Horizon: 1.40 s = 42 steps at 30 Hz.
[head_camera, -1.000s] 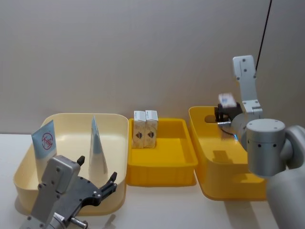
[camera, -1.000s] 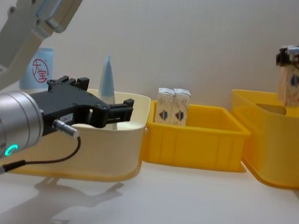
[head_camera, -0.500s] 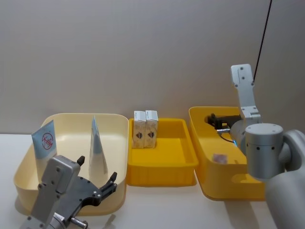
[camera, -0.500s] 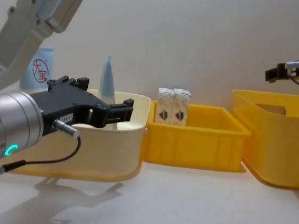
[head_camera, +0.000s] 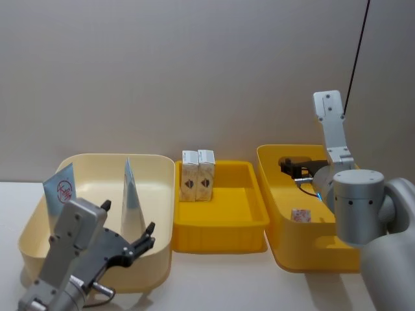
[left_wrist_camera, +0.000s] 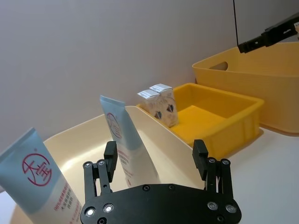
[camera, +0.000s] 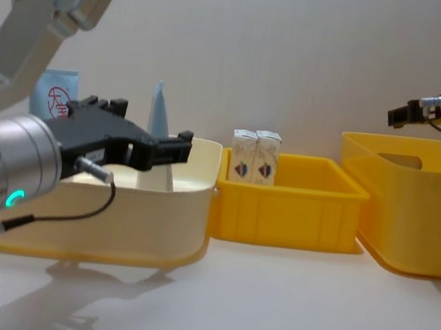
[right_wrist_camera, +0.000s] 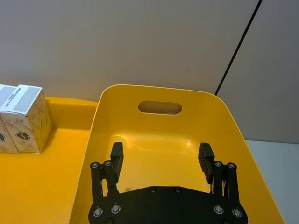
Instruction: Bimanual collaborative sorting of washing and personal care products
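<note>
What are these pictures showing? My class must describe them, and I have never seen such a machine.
A robot with two arms, each ending in a two-fingered gripper. Cameras sit on its head, chest and both wrists. On the table: a cream tub holding two blue tubes, a yellow tray with two cartons, a yellow tub with one small carton. The left gripper is open at the cream tub, the right gripper open over the yellow tub. Both are empty.
</note>
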### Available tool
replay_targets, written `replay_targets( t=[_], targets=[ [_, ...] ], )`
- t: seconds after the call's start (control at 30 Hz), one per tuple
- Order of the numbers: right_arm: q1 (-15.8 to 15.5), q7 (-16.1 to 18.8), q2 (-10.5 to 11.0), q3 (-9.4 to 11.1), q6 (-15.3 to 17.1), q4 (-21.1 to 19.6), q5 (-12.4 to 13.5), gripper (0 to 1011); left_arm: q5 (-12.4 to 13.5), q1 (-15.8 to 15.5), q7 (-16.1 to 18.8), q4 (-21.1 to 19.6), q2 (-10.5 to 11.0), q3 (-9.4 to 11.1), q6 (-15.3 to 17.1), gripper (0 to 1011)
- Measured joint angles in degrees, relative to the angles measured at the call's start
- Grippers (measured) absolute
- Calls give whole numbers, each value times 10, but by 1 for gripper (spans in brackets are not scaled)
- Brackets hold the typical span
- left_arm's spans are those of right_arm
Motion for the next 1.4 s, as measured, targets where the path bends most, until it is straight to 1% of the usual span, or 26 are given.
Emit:
replay_targets(
  t=[0.23,0.47,0.57,0.8,0.87,1.17,1.4],
  targets=[
    [0,0,0,0,1,1,0,1001,1,-17,-5,2,-3,-7,8,1003],
    [0,1,0,1,1,2,0,1001,-13,-33,-18,21,-16,-14,11,1003],
    [0,1,0,1,1,3,0,1001,-26,-43,-31,38,-25,-17,12,1003],
    [0,1,0,1,1,3,0,1001,-44,-63,-55,71,-41,-19,13,1003],
    [0,1,0,1,1,3,0,1001,-50,-72,-64,88,-47,-20,13,1003],
    [0,1,0,1,1,3,0,1001,-50,-90,-71,114,-58,-20,17,1003],
    [0,1,0,1,1,3,0,1001,-39,-108,-74,137,-64,-16,21,1003]
  ],
)
